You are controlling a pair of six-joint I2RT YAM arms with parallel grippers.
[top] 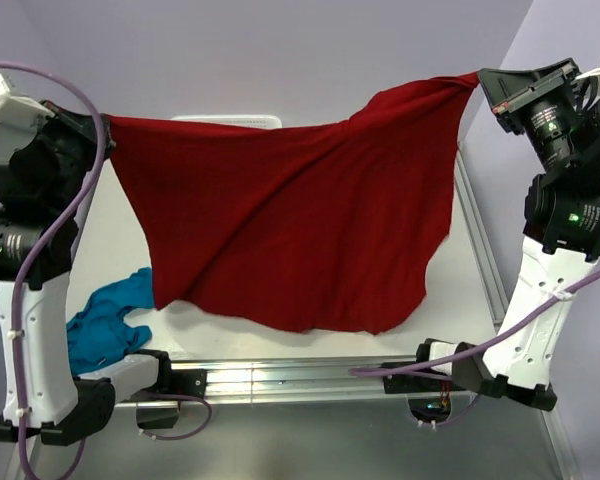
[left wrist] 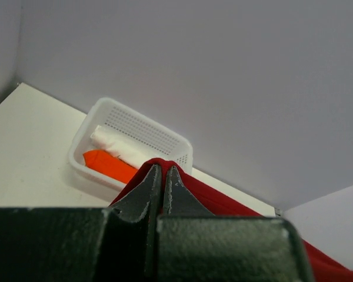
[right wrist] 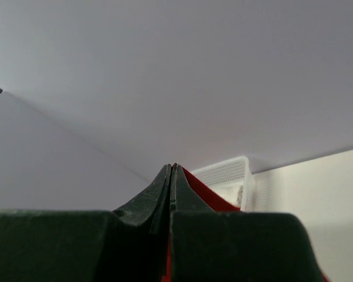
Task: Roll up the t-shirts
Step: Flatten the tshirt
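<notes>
Since the dark red t-shirt [top: 290,210] hangs soft and light over the worktop [top: 115,255], with your left claw [top: 107,130] and right claw [top: 478,83] each clamped on an upper corner, grip there so it won't sag.

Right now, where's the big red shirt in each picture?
Top external: dark red t-shirt stretched across the middle.
Left wrist: low centre, clamped in the left gripper.
Right wrist: thin sliver at the tips of the right gripper.
Shared landmark: white basket, behind the shirt in every view.
</notes>
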